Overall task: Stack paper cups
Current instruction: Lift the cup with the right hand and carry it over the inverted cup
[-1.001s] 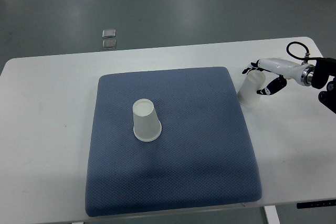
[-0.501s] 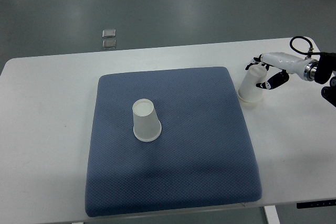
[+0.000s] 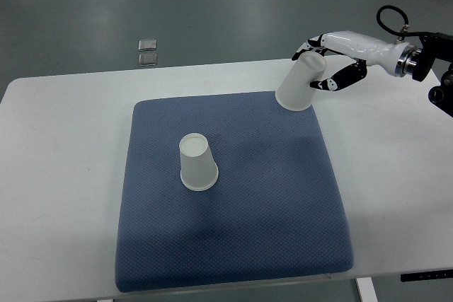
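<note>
An upside-down white paper cup stands on the blue mat, left of its middle. My right hand is shut on a second white paper cup, held tilted with its mouth down-left, in the air over the mat's far right corner. The right arm comes in from the picture's right edge at the top. The left arm does not show.
The mat lies on a white table. Two small shiny squares lie on the grey floor beyond the table's far edge. A black cable loops at the right wrist.
The right hand has lifted the cup off the table beside the mat's right edge and carried it up and to the left, over the mat's far right corner.
</note>
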Controlling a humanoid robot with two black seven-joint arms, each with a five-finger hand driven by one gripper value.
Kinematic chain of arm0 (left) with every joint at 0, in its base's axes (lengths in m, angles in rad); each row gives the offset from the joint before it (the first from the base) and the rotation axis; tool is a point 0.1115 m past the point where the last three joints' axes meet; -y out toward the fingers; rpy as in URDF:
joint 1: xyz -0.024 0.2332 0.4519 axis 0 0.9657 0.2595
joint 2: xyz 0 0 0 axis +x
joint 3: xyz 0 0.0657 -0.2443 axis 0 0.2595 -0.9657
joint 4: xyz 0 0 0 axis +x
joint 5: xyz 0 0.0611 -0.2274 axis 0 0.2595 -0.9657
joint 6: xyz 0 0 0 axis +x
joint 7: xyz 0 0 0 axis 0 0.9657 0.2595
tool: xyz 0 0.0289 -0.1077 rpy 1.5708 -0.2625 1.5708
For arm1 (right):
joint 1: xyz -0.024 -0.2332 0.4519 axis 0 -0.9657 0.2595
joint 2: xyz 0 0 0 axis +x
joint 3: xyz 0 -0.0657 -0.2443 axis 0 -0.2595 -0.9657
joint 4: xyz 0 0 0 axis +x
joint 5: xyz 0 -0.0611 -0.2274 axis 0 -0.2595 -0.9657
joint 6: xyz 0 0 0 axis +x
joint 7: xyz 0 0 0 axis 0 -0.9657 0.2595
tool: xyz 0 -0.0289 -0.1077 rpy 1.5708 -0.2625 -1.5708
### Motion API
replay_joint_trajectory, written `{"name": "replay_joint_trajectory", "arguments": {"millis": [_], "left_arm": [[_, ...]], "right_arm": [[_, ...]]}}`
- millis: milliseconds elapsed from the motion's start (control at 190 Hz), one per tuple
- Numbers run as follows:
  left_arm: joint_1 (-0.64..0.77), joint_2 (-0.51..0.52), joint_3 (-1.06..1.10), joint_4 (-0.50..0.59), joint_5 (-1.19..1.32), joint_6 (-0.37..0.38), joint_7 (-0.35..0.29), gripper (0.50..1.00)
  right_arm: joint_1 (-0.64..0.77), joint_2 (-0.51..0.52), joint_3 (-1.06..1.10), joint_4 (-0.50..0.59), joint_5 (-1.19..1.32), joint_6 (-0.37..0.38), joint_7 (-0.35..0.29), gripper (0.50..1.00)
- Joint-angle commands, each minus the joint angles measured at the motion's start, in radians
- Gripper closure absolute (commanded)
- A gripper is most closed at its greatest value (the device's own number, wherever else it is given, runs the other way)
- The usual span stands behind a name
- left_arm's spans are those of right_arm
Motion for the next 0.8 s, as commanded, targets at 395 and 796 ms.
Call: {"name": "replay_joint_trajectory", "arguments": {"millis": [395, 796], "left_arm": [[0.000, 0.000, 0.000, 0.000, 0.000, 0.000, 0.000, 0.500], [0.000, 0.000, 0.000, 0.000, 0.000, 0.000, 0.000, 0.500]], "right_arm": [[0.080, 0.091, 0.009, 0.148, 0.034, 0.136, -0.002, 0.912], [0.139, 0.199, -0.015, 0.148, 0.017, 0.223, -0.025, 0.908]]}}
